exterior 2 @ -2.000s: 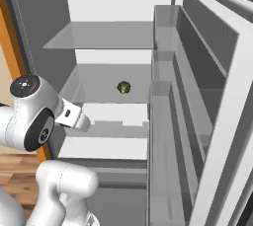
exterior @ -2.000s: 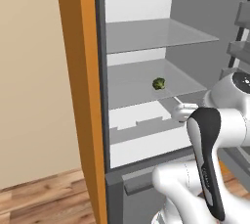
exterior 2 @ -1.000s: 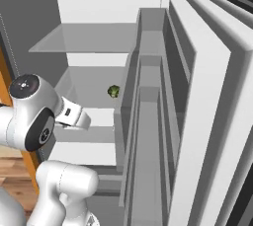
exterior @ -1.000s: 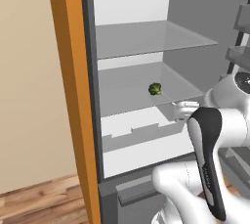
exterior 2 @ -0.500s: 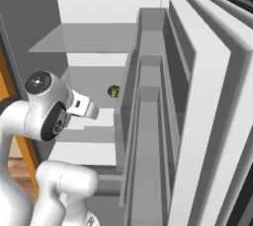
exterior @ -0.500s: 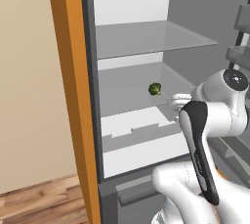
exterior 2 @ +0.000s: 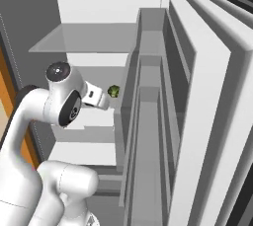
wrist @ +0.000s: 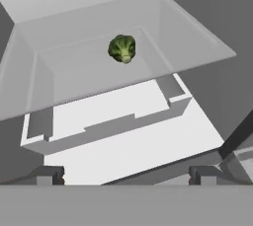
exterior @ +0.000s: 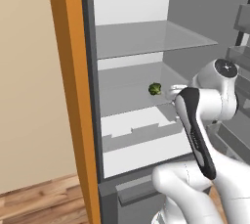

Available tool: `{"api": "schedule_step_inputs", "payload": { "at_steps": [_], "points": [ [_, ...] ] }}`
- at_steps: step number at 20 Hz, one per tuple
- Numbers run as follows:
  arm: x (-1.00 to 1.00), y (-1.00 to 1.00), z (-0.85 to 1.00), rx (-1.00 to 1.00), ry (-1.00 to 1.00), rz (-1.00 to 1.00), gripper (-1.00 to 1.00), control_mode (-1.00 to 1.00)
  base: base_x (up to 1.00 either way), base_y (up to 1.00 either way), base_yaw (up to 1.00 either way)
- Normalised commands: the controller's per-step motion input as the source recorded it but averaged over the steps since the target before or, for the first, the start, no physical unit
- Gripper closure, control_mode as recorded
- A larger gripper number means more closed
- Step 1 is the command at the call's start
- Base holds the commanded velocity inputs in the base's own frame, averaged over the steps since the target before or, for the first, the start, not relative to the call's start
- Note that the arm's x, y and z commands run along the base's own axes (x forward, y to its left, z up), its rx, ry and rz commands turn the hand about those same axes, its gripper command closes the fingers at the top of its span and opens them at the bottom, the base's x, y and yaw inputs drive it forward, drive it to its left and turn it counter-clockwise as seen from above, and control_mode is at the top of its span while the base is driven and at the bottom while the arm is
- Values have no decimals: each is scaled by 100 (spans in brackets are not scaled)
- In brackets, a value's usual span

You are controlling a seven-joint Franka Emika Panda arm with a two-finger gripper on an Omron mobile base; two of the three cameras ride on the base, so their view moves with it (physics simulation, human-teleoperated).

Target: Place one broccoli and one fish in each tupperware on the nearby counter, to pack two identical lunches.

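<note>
One broccoli (wrist: pixel 122 48) in the fridge, end effector (wrist: pixel 126 174) lining up on it.

Jaws spread wide and holding nothing, fingertips (wrist: pixel 48 174) poised at the near edge, because that lone green floret on the glass shelf (exterior: pixel 127 98) sits toward the front. It rests on the middle shelf, a bare shelf above, a white drawer (wrist: pixel 106 129) below. Door (exterior 2: pixel 168 121) swung open on the right, its racks grey and bare. Orange cabinet side (exterior: pixel 73 96) on the left, wooden floor (exterior: pixel 39 203) below. My guess: a straight reach in comes next.
</note>
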Motion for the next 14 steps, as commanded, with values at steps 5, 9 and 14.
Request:
{"api": "schedule_step_inputs", "payload": {
  "at_steps": [5, 9, 14],
  "points": [
    [43, 0, -23, -3, -3, 0, -100, -100, 0, 0, 0],
    [35, 0, -43, -6, -16, 0, -100, -100, 0, 0, 0],
    [27, 0, -29, -4, -18, 2, -100, -100, 0, 0, 0]
  ]
}}
